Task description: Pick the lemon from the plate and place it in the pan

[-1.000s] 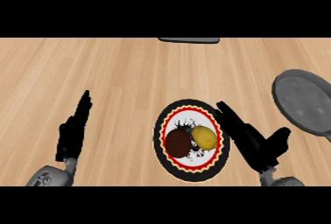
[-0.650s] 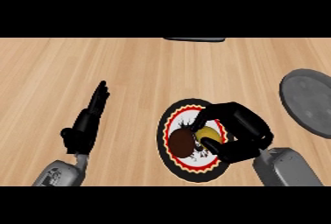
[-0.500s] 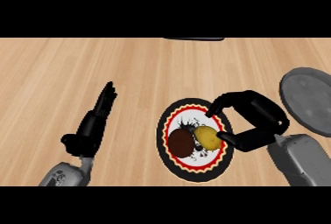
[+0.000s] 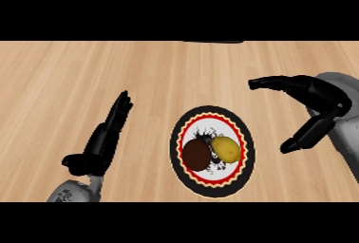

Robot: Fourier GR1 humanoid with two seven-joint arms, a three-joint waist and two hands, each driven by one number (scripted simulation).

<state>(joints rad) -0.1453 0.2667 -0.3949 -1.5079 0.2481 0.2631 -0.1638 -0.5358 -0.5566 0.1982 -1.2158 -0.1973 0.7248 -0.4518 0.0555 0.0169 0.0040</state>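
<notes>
The lemon (image 4: 226,148) lies on the right half of a round plate (image 4: 210,186) with a black and red rim, touching a dark brown round fruit (image 4: 197,154) on its left. My right hand (image 4: 322,98) hangs to the right of the plate and apart from it, open, its fingers arched towards the left and its thumb pointing down, with nothing in it. A grey sliver of the pan (image 4: 348,79) shows behind that hand at the right edge; the rest is hidden. My left hand (image 4: 105,138) rests left of the plate, open with straight fingers.
A dark flat object (image 4: 214,42) peeks in at the counter's far edge. Bare wooden counter (image 4: 84,76) spreads to the left and beyond the plate.
My right hand has pulled back from over the plate to the right and up, without the lemon, which stays on the plate. The left hand has barely shifted.
</notes>
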